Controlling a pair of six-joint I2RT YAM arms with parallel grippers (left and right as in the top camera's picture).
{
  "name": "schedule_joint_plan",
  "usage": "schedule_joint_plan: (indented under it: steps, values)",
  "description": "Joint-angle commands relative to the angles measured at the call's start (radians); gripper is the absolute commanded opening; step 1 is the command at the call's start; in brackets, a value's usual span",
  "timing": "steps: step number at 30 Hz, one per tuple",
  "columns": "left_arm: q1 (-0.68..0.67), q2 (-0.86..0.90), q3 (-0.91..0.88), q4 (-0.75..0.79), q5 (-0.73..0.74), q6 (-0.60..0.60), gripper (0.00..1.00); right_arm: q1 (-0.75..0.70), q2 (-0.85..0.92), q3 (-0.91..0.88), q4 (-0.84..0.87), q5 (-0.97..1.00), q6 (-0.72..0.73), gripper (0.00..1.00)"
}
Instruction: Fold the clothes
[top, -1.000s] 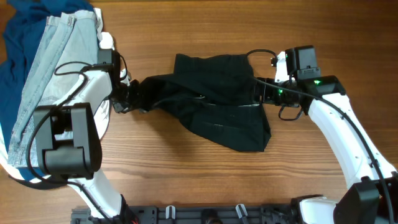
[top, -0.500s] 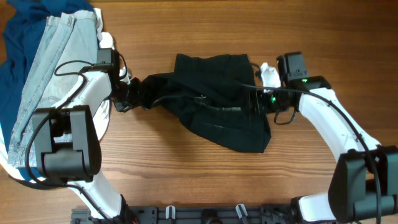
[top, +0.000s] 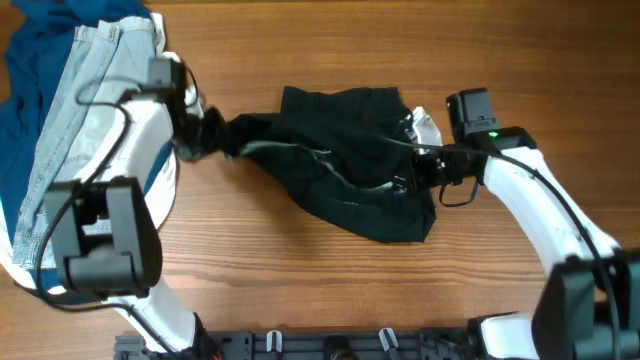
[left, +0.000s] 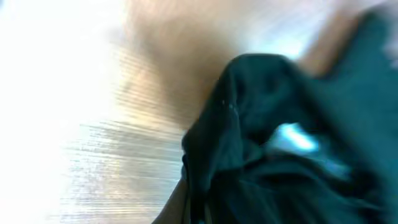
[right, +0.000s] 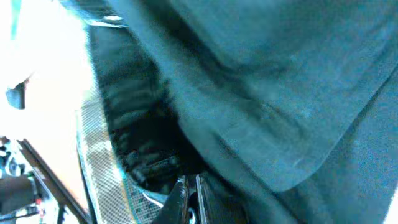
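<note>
While the black shorts (top: 350, 165) lie crumpled near the middle of the wooden table (top: 300, 290), the two arms engage them from opposite ends. The left gripper (top: 212, 136) is closed on the left end of the garment, where the fabric is drawn out into a narrow, twisted strip leading from the main bulk to the jaws. The left wrist view is heavily blurred and shows only a bunched fold of the shorts (left: 280, 162) above the table (left: 112, 155), so the fingers themselves cannot be made out there. The right gripper (top: 410, 180) is closed on the right edge of the shorts. In the right wrist view the fingertips (right: 186, 194) stand pressed together at the bottom edge, with folds of the shorts (right: 280, 93) filling almost the whole frame around them. The lower part of the garment spreads toward the near edge of the table in a rounded flap. A pair of light-blue jeans (top: 80, 110) lies at the far left, partly under the left arm and well apart from the shorts; a dark blue garment (top: 30, 45) lies beneath the jeans in the far left corner.
</note>
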Motion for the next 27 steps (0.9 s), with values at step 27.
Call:
schedule_joint_plan:
  steps: [27]
  values:
    - [-0.033,-0.762,0.668,-0.107,-0.058,0.035,0.04,-0.239,-0.353,1.249,-0.774,0.431,0.071,0.04]
